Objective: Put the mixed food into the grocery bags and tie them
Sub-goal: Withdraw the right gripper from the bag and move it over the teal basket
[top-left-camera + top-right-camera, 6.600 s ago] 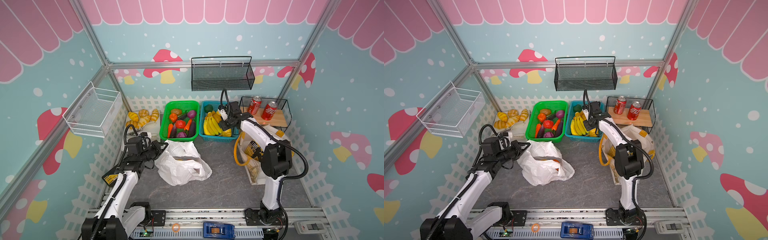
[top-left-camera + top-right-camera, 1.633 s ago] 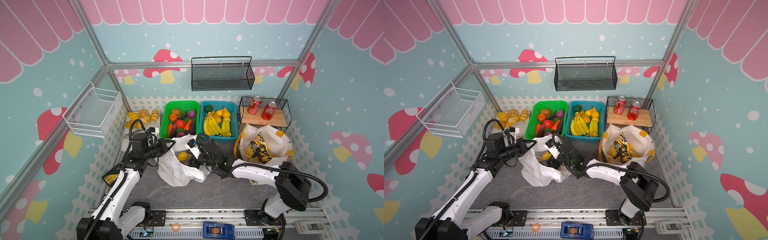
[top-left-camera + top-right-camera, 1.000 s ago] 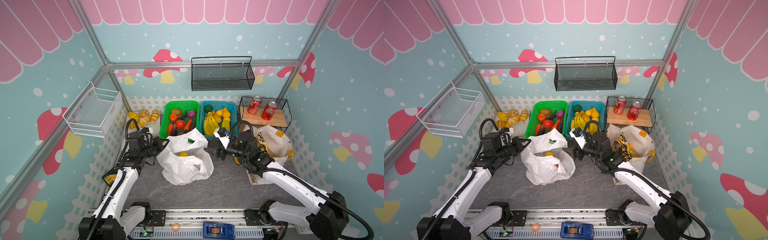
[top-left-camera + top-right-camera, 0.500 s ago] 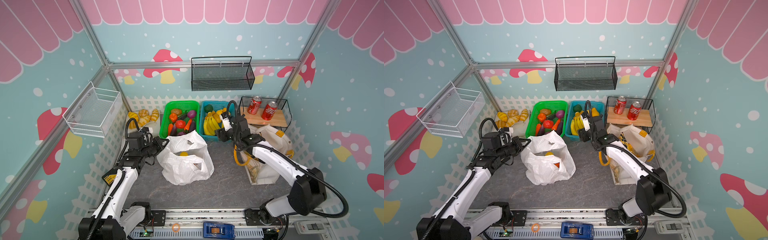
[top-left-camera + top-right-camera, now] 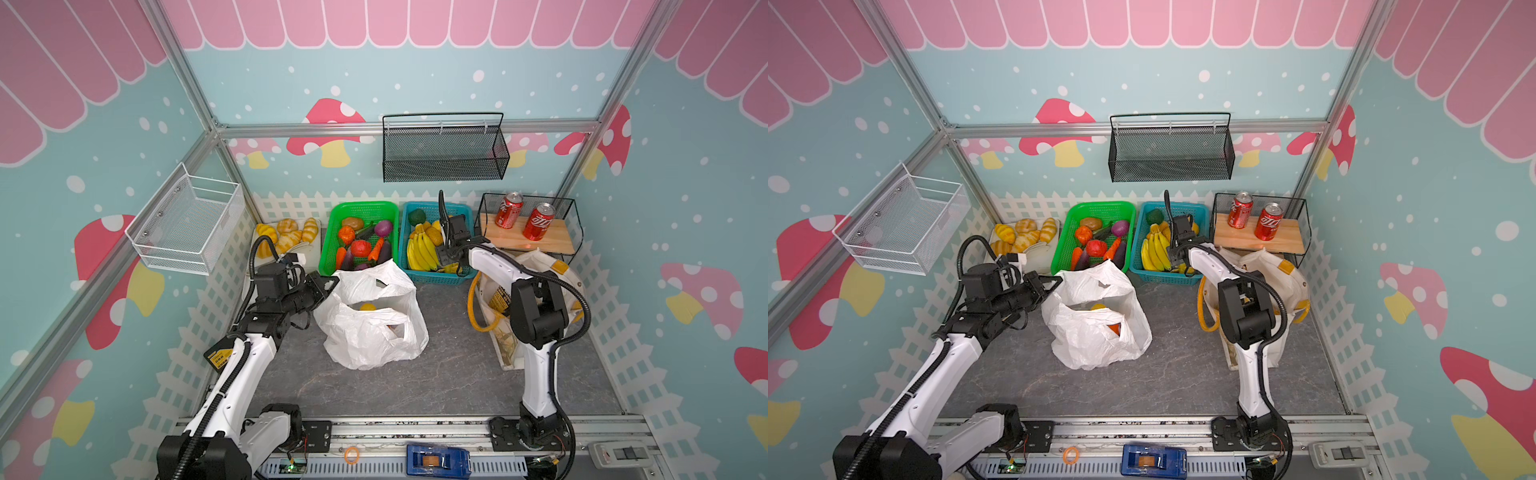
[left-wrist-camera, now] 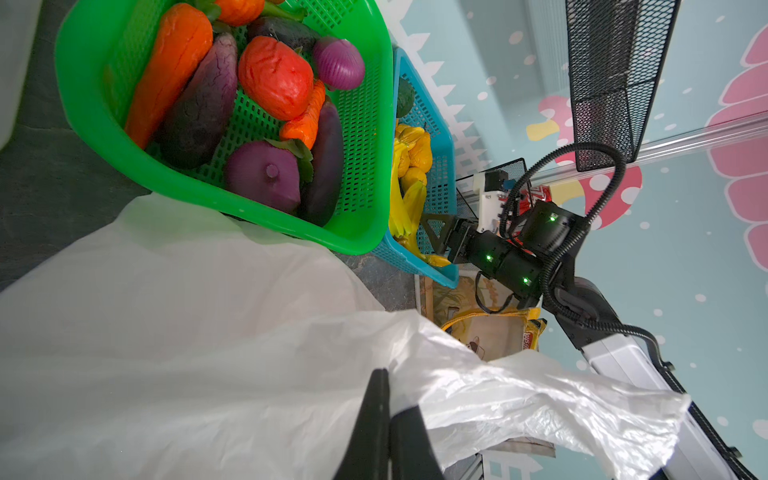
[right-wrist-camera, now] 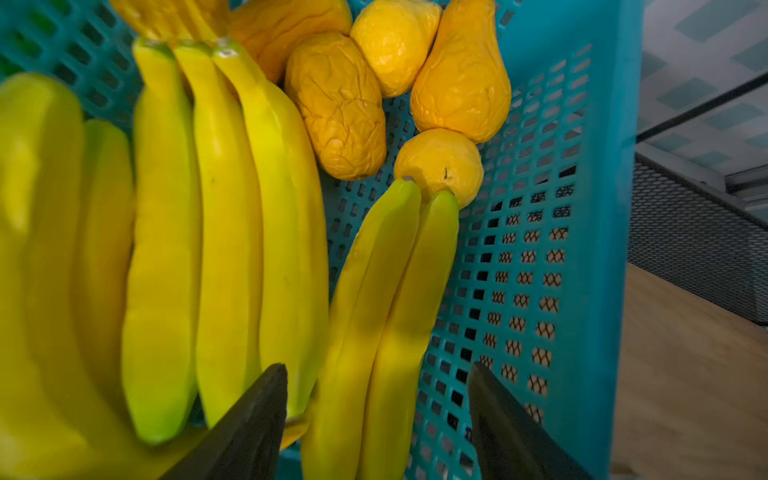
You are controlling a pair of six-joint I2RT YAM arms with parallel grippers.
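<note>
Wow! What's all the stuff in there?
white plastic bag: one, white, middle of table, fruit inside
cloth tote: one, cream with yellow handles, right side, snack packet inside
green basket: one, at the back, holding vegetables
blue basket: one, beside the green, holding bananas, yellow fruits
bread rolls: several, golden, back left
soda cans: two, red, on wooden shelf, back right
black mesh basket: one, on the back wall
white wire basket: one, on the left wall
tape dispenser: one, blue, front rail
left end effector: black, shut on the white plastic bag
right end effector: black, open over the bananas
</note>
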